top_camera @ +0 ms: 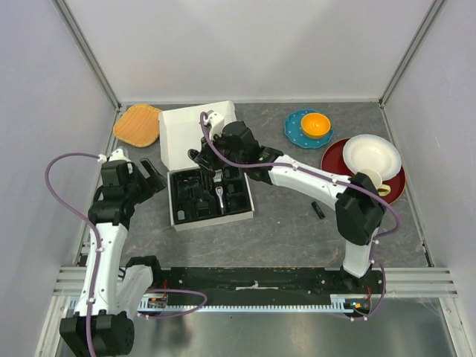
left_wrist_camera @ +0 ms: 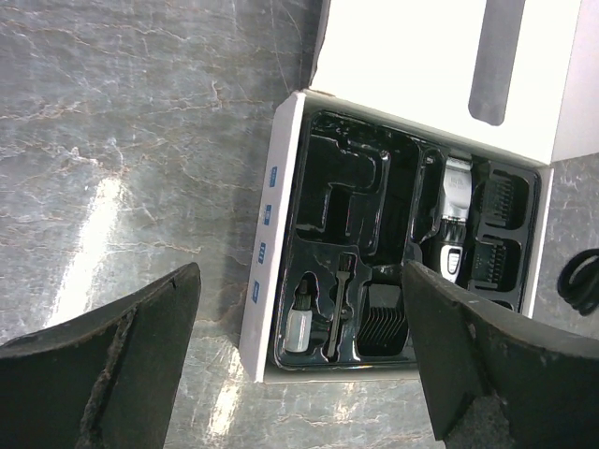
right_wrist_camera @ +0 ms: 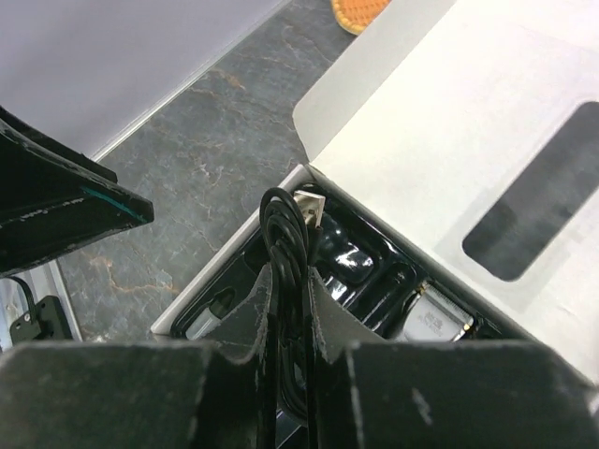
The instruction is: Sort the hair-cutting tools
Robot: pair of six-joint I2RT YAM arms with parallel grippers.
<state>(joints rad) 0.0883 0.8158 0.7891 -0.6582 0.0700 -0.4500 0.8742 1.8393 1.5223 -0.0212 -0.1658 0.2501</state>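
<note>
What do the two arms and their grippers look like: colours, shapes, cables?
The left arm and the right arm look alike: white links between black joints. A purple cable loops along each. The left fingers and right fingers are black, wedge-shaped and scuffed at the edges.

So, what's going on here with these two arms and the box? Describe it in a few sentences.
The right gripper is shut on a coiled black cable, holding it above the white box near its raised lid. The left gripper hangs open beside the box, holding nothing. The clipper, comb guards and thin brush lie in the black tray's compartments. One small black bit lies on the table to the right of the box.
</note>
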